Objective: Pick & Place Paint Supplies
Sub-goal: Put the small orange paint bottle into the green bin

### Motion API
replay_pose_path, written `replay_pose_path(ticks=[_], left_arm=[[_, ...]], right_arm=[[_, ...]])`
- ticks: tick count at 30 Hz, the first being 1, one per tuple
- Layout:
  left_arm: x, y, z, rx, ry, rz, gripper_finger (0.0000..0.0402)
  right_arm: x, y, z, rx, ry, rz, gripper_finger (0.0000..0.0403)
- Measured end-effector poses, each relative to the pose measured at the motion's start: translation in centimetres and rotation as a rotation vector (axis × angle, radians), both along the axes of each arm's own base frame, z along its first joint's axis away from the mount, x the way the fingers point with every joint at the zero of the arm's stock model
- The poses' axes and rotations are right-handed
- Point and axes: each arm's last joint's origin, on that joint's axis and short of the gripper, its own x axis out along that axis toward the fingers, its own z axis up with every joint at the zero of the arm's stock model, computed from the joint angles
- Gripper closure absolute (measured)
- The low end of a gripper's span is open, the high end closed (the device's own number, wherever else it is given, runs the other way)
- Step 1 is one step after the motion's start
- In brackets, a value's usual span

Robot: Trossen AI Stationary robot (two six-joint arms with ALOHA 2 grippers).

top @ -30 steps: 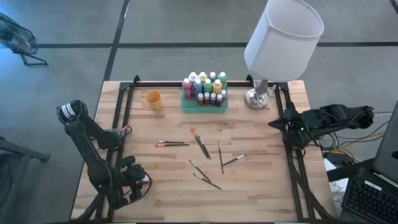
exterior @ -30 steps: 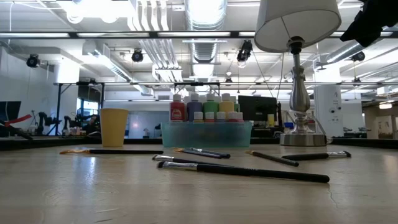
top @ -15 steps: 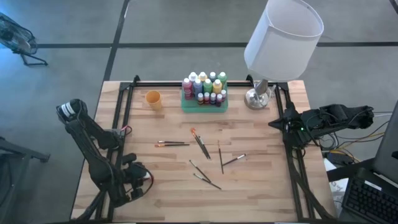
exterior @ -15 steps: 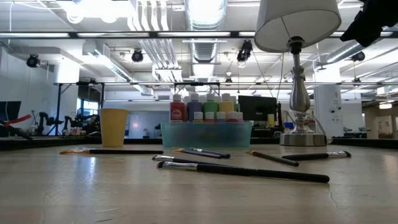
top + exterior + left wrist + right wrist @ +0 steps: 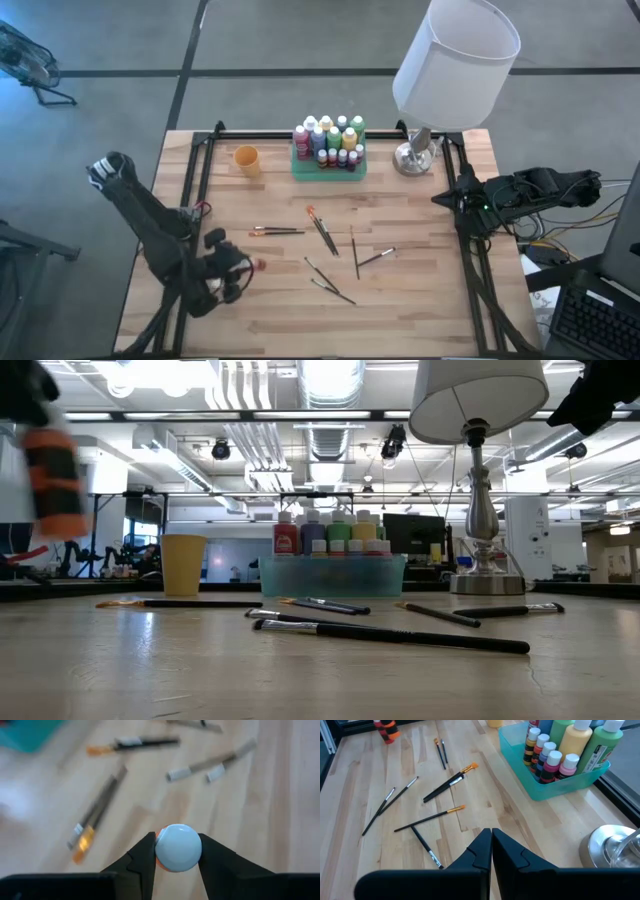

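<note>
The left gripper [image 5: 176,854] held a small orange paint bottle [image 5: 178,847] by its neck. Its two dark fingers [image 5: 142,857] pressed on either side, just under the pale round cap, which faced the wrist camera. From above, that gripper [image 5: 232,270] hung over the near left part of the table [image 5: 420,320], and a bit of orange showed at its tip. In the low view the bottle [image 5: 52,478] appeared as an orange and black blur at the far left, lifted well above the wood.

Out from the fingers, several thin brushes [image 5: 322,232] lay scattered across the middle of the table, none of them gathered. Beyond them, at the far edge, stood a green tray [image 5: 328,166] packed with other paint bottles [image 5: 330,135]. A small orange cup [image 5: 247,160] sat to the left of the tray, and a lamp [image 5: 452,70] to its right.

The right gripper [image 5: 491,845] rested at the right edge of the table with its fingers pressed together, empty.

The task looked partly done. Most bottles were in the tray, one was in the air and presumably headed there, and every brush remained to be picked up.
</note>
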Motion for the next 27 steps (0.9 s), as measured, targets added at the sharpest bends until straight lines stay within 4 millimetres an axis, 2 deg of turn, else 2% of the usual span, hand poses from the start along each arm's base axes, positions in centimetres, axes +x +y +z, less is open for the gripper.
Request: replay_pose_path(ticks=[7, 13, 19, 23, 27], left_arm=[[2.6, 3.7, 1.6, 0.071, -0.086, 0.188, 0.0274], [6.0, 8.1, 2.6, 0.148, -0.113, 0.324, 0.0274], [9.5, 12.8, 3.9, 0.182, -0.211, 0.373, 0.0273], [10.9, 15.7, 4.4, 0.193, -0.273, 0.408, 0.0273], [11.7, 18.1, 4.0, 0.195, -0.270, 0.466, 0.0273]], right_arm=[[0.0, 0.0, 0.0, 0.000, 0.000, 0.000, 0.0394], [0.0, 0.0, 0.0, 0.000, -0.001, 0.000, 0.0394], [0.0, 0.0, 0.0, 0.000, 0.000, 0.000, 0.0394], [0.0, 0.0, 0.0, 0.000, -0.001, 0.000, 0.0394], [0.0, 0.0, 0.0, 0.000, 0.000, 0.000, 0.0394]])
